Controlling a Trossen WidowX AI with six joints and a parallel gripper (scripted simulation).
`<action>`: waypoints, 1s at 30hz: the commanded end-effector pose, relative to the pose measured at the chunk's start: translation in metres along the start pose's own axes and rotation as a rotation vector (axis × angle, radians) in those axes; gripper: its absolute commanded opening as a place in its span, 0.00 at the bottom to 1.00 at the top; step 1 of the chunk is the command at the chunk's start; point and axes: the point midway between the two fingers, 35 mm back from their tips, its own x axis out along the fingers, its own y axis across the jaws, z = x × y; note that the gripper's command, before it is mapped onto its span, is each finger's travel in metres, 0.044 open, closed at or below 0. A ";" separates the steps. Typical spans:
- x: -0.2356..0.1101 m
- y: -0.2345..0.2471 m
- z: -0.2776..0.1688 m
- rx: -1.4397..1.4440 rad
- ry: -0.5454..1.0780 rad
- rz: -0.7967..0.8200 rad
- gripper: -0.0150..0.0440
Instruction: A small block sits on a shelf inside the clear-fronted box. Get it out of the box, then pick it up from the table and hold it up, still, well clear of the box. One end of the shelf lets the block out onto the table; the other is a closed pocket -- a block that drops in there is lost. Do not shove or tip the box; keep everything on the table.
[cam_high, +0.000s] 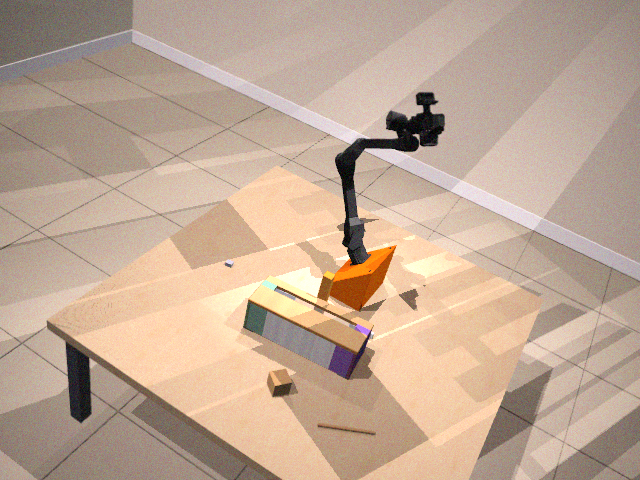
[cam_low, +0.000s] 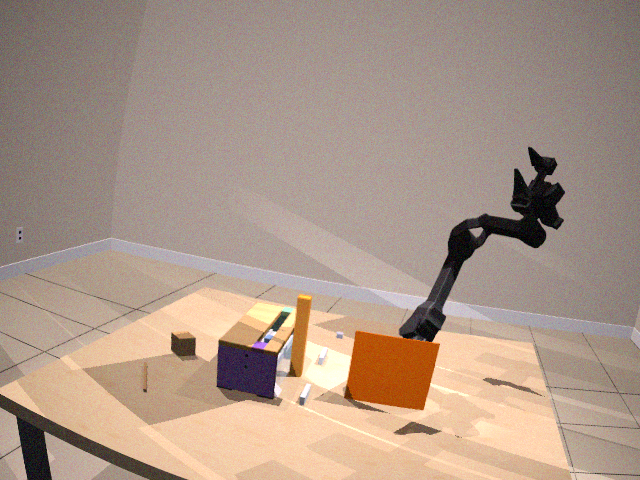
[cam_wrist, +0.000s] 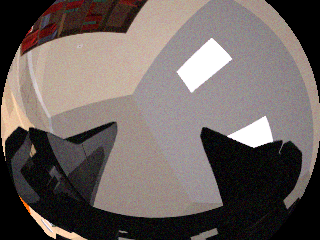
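The box (cam_high: 297, 308) (cam_low: 247, 367) stands on the table, with a wooden top, a teal end and a purple end. A slot runs along its top. Pale blue-white bits show through the slot in the exterior view, but I cannot tell whether one is the block on the shelf. A small pale cube (cam_high: 229, 263) (cam_low: 339, 334) lies on the table beyond the teal end; I cannot tell if it is the task's block. My gripper (cam_low: 523, 160) (cam_wrist: 160, 129) is open and empty, raised high beyond the orange base, well away from the box.
An upright yellow-orange post (cam_high: 325, 286) (cam_low: 300, 335) stands between the box and the orange wedge (cam_high: 361, 281) (cam_low: 392, 369) under the arm. Two pale bars (cam_low: 323, 355) (cam_low: 305, 393) lie nearby. A brown block (cam_high: 279, 382) (cam_low: 183, 344) and a thin stick (cam_high: 346, 428) (cam_low: 145, 377) lie on the box's other side.
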 end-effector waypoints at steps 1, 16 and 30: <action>0.001 0.000 0.000 -0.002 0.001 -0.001 0.93; 0.138 0.069 -0.004 -0.261 0.087 0.063 0.93; 0.258 0.218 -0.062 -0.365 0.117 0.399 0.93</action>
